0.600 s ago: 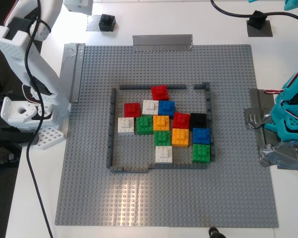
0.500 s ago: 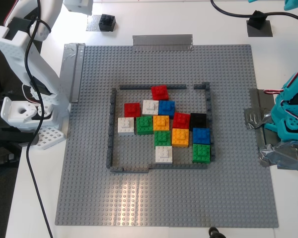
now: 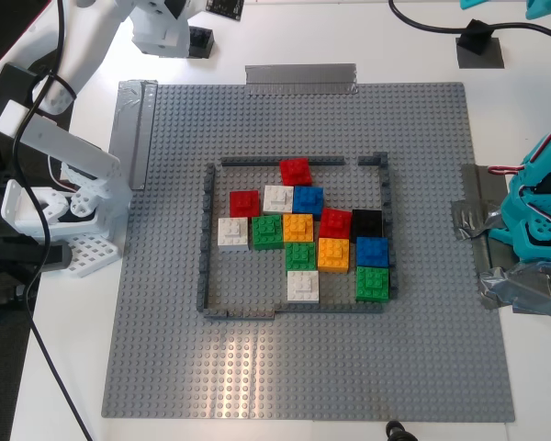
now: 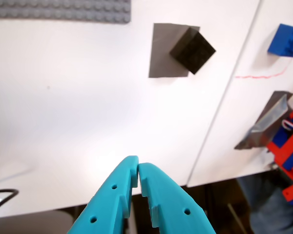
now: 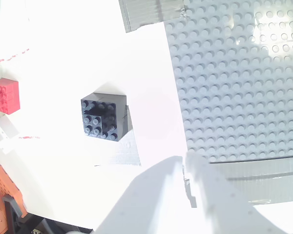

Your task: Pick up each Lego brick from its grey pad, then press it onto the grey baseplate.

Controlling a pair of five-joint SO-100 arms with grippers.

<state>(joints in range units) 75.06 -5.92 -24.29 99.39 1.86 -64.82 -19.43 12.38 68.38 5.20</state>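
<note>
A black brick sits on a dark grey pad at the exterior view's far right; it shows skewed on its pad in the first wrist view. My first gripper, teal, is shut and empty, well short of it. Another black brick lies at the far left, and in the second wrist view on a pale pad. My second gripper, white, is shut and empty, just beside that brick. The grey baseplate carries a dark frame with a third black brick.
Several red, blue, green, orange and white bricks sit packed inside the frame. Duct-tape strips hold the plate's edges. The teal arm's base stands at the exterior view's right, the white arm's base at its left.
The white arm has swung its gripper down and right, closer to the black brick at the far left. The bricks and the teal arm have not moved.
</note>
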